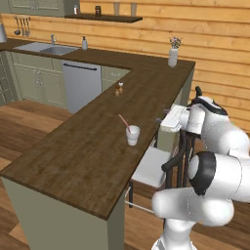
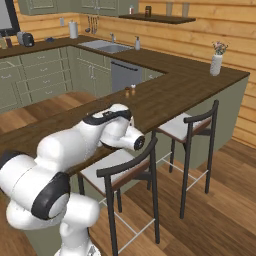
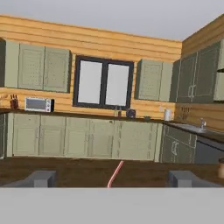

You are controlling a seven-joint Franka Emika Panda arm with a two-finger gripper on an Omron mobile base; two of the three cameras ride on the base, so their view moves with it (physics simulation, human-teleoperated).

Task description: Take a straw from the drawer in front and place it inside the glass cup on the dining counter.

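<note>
Straw (image 1: 123, 120) standing tilted inside cup (image 1: 133, 135), upper end leaning left and away, lower end down in the tumbler. Cup upright on counter (image 1: 83, 151), close to its right edge, well apart from the shakers (image 1: 118, 89) farther along and the vase (image 1: 173, 54) at the far right corner. In the hand view, straw (image 3: 115, 173) rising as a pink line midway between the fingertips (image 3: 42, 178), touching neither. Gripper (image 3: 113, 179) released, jaws spread wide, gripping nothing, held off the counter's right edge beside the cup. Stool (image 1: 152, 167) below the arm, a second stool (image 2: 187, 127) farther along. Sink (image 1: 49, 48) and dishwasher (image 1: 81, 85) at far left.
</note>
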